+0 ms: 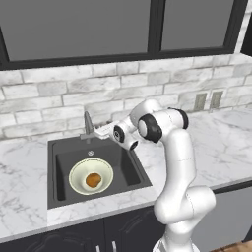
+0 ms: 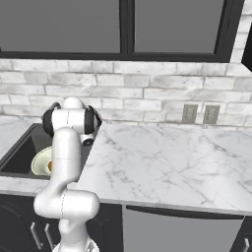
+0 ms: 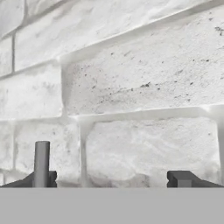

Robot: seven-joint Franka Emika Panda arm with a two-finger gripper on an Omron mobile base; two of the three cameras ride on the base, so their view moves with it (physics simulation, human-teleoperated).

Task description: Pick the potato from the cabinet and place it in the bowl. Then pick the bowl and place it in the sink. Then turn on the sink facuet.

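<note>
- Pale brick wall (image 1: 59, 93) across the back, under dark-framed cabinet (image 1: 74, 29) fronts with grey panels.
- White marble desk (image 2: 162, 167) running left to right, dark cupboard doors (image 1: 74, 238) below its front edge.
- Two grey wall outlets (image 2: 199, 114) side by side on the brick, above the right part of the desk.
- Black square sink (image 1: 61, 167) set into the desk, left of the white arm (image 1: 179, 162) in the left base view.
- Cream-green bowl (image 1: 78, 183) upright on the sink floor, toward the front; a slice of its rim also seen past the arm in the right base view (image 2: 40, 160).
- Orange-brown potato (image 1: 93, 180) inside the bowl, roughly at its middle.
- Slim grey sink facuet (image 1: 88, 123) rising at the back edge of the sink, on a flat grey base plate, just in front of the brick.
- Pincer (image 1: 101, 131) reaching left from the arm's wrist, level with the lower part of the facuet and just beside it; touching or not, cannot tell from the left base view.
- In the hand view, pincer (image 3: 111, 179) spread wide, holding nothing, aimed straight at the brick.
- Grey upright rod of the facuet (image 3: 42, 162) right at the left fingertip (image 3: 51, 178) in that view; right fingertip (image 3: 179, 178) well apart from it.
</note>
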